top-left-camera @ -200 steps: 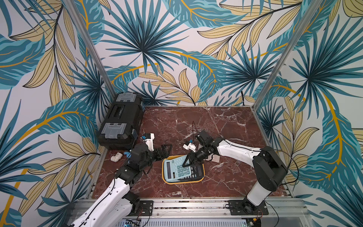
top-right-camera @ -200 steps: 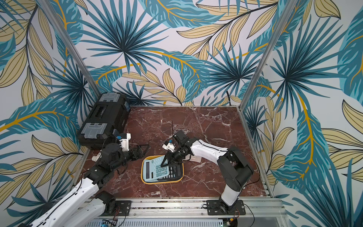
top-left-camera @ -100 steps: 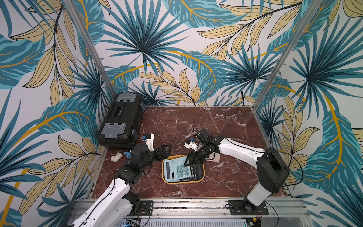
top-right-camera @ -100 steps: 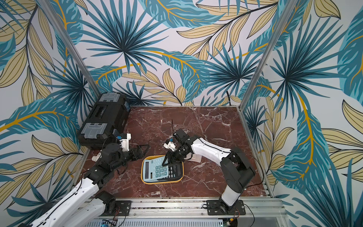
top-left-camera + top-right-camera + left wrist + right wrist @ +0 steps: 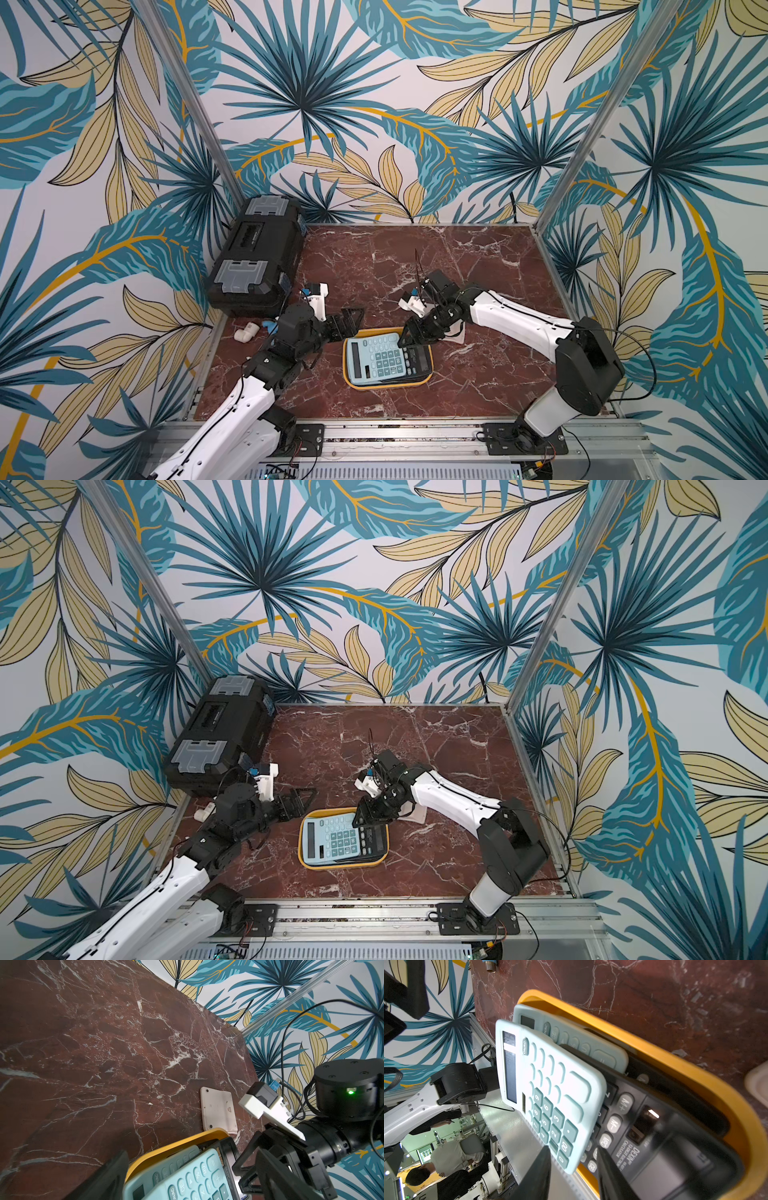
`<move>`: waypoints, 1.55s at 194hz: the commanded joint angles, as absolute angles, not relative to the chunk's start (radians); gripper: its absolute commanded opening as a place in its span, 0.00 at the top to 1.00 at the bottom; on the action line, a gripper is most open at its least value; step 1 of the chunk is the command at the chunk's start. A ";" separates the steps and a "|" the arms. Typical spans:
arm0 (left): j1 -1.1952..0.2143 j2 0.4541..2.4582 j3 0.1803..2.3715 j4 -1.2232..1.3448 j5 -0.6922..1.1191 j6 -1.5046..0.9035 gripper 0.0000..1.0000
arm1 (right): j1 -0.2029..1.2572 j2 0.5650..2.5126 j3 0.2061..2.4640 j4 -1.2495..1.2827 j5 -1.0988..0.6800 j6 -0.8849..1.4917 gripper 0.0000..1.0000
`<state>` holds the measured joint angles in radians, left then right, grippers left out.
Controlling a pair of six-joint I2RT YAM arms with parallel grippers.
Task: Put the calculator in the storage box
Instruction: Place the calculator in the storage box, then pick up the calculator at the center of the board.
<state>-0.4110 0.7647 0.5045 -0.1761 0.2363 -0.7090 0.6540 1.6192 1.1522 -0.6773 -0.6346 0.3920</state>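
Pale-blue plastic calculator (image 5: pixel 376 360) lies tilted in the shallow yellow plastic storage box (image 5: pixel 386 386), atop a black calculator (image 5: pixel 417 357); right tool (image 5: pixel 405 340) straddles its corner, grip unclear; left tool (image 5: pixel 353 324) spread.

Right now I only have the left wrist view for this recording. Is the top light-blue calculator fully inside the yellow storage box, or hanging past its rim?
Observer: In both top views the top light-blue calculator lies within the rim of the storage box. It sits slightly skewed on a black calculator.
Operator: My view shows two dark fingers of the left gripper. Is it holding anything?
Observer: No. In both top views the left gripper is open and empty. It hovers beside the box's far corner on the left arm's side, not touching the box.
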 commanded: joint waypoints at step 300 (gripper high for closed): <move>-0.441 1.683 1.217 -0.200 0.492 -0.490 0.00 | 0.411 1.155 0.639 -0.380 -0.334 0.629 0.00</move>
